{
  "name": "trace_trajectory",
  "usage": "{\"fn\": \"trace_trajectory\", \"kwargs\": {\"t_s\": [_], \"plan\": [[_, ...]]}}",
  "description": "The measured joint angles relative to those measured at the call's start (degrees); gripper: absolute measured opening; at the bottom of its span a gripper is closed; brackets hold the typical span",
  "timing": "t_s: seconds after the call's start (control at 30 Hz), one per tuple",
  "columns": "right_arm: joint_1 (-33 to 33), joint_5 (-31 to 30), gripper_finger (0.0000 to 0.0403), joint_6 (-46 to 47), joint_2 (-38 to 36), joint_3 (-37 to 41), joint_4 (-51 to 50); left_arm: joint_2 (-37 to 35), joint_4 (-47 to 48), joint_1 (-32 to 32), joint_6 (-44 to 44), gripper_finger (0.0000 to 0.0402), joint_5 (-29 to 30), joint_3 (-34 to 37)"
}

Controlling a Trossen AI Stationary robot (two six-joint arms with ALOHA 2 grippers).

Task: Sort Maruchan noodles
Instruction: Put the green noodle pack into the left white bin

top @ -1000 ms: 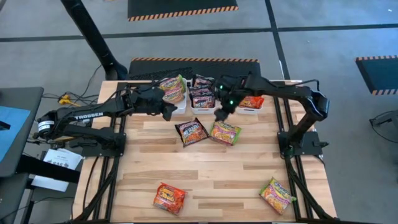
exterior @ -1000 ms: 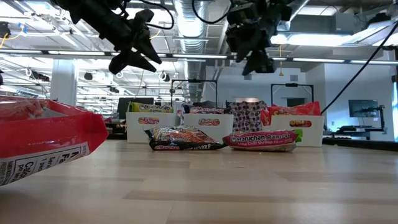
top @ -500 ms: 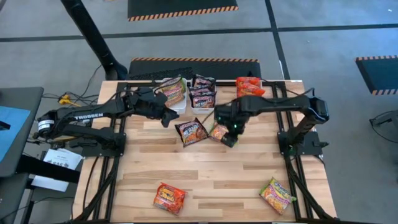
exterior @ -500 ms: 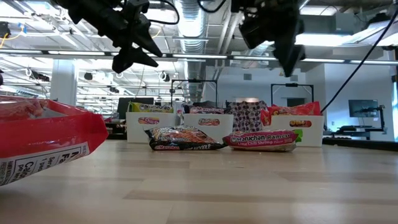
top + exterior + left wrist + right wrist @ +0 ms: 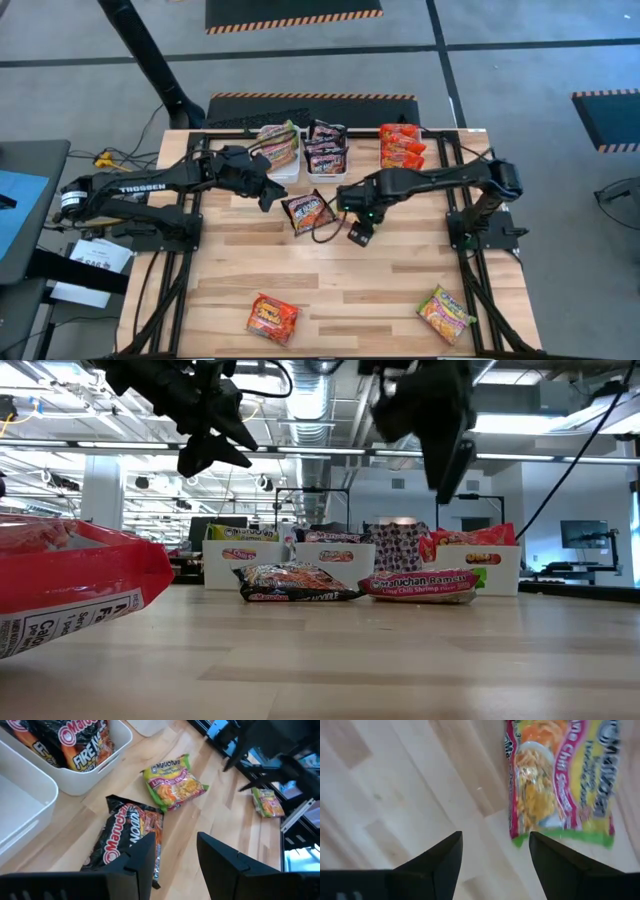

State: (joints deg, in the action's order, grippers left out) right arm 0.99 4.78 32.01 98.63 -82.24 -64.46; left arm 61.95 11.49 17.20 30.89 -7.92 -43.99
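Green-yellow packet: the lime chili shrimp packet (image 5: 560,780) lies flat near the table's middle, just beside the dark packet (image 5: 308,211); in the high view the right arm covers it.
Handling: it looks light, thin and crinkly, likely slippery; a pinch across one sealed edge seems safer than squeezing the brittle noodle block inside.
Right gripper: the right gripper (image 5: 492,855) hangs above the wood just off the packet's end, fingers apart, holding nothing.
Left gripper: the left gripper (image 5: 174,851) hovers over the dark packet, near the trays, fingers apart and empty.
Loose packets: a red packet (image 5: 273,318) near the table's front edge, left of centre; another green-yellow packet (image 5: 446,312) near the front right corner.
Trays: three white trays sit along the back edge.
Left tray (image 5: 290,170): green-yellow packets.
Middle tray (image 5: 325,172): dark packets.
Right tray (image 5: 506,568): red packets.
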Motion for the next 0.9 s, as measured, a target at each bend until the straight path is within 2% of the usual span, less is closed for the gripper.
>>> {"fn": "trace_trajectory", "kwargs": {"t_s": [0.33,0.67,0.9], "plan": [[-3.50,-0.60,0.0255,-12.65,11.26,0.05,0.64,0.00,0.54,0.01,0.21,0.0130,-0.84,0.00],[-7.04,-2.83,0.0255,-14.31,17.91,-0.31,0.46,0.00,0.79,0.01,0.20,0.0130,-0.41,0.00],[-7.08,-4.45,0.0240,-12.44,18.32,-0.15,2.60,0.00,1.21,0.01,0.02,0.0130,-0.30,0.00]]}}
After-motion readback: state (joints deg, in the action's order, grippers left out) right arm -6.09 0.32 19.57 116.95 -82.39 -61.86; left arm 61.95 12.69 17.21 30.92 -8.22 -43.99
